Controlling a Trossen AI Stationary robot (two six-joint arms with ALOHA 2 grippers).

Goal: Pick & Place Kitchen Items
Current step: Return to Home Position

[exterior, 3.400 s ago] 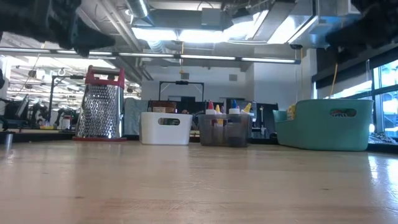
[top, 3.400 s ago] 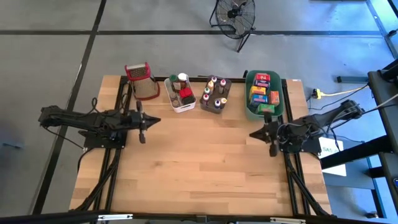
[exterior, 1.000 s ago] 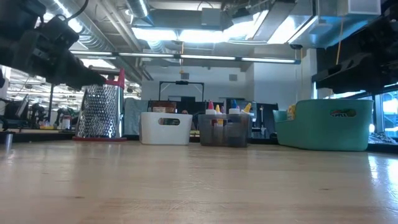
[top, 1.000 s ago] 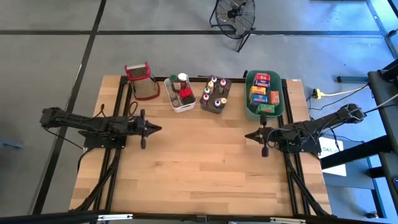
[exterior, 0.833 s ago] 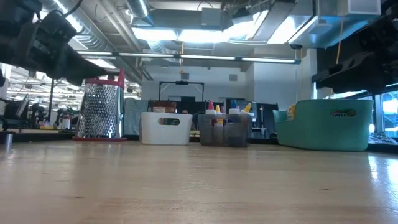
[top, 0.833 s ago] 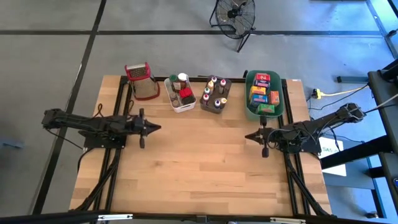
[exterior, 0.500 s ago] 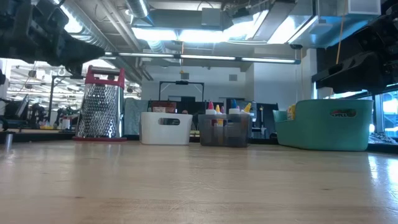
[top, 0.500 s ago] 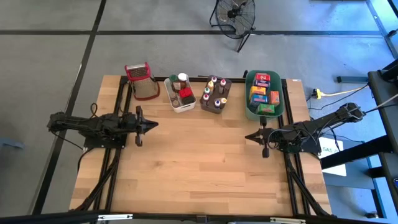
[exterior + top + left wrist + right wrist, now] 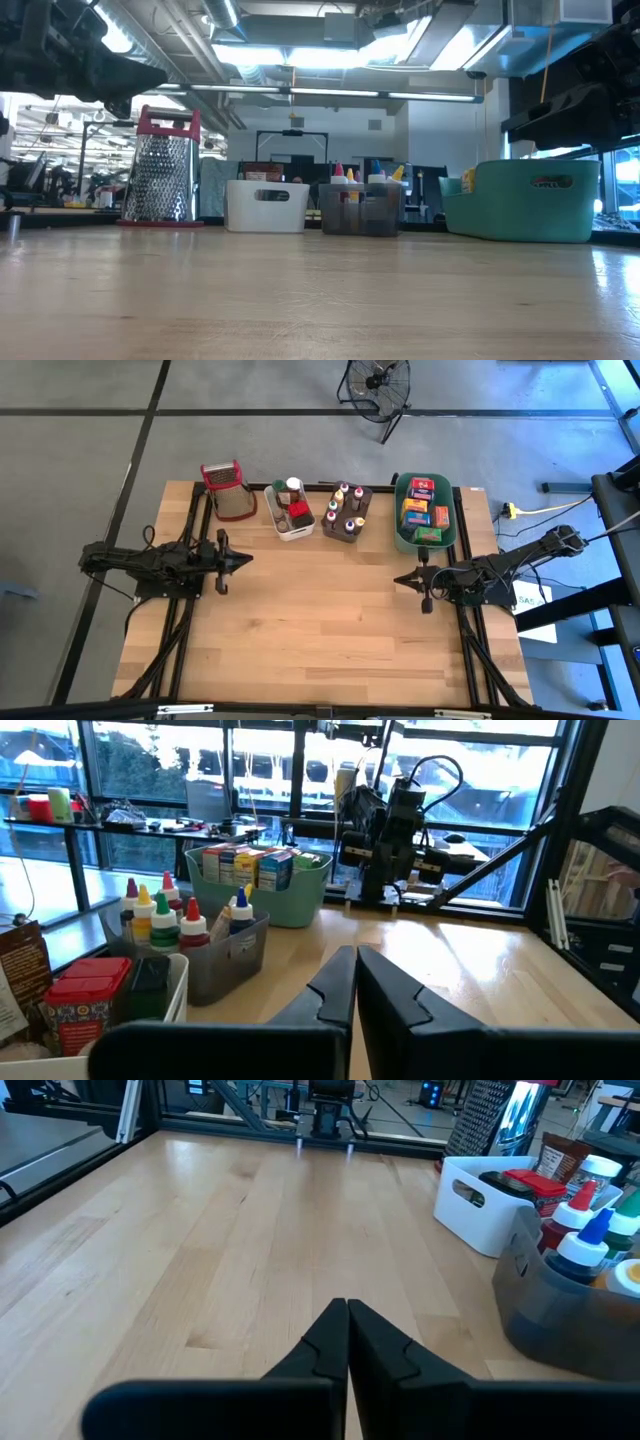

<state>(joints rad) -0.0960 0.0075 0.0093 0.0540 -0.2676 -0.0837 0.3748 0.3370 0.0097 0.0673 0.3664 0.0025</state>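
Note:
The kitchen items sit in three tubs along the table's far edge: jars and a red tin in a white tub (image 9: 290, 510), small bottles with coloured caps in a grey tub (image 9: 346, 513), and colourful boxes in a green tub (image 9: 425, 510). My left gripper (image 9: 250, 558) is shut and empty above the table's left side, pointing level toward the right. My right gripper (image 9: 397, 577) is shut and empty above the right side, pointing left and slightly down.
A red-topped metal grater (image 9: 226, 490) stands at the far left corner beside the white tub. The wooden tabletop (image 9: 320, 620) stretches bare between the two arms and toward the near edge. A fan (image 9: 378, 385) stands on the floor beyond the table.
My left gripper has drawn back a little toward the table's left edge, sunk slightly, and tipped up to level, staying shut. My right gripper has moved down.

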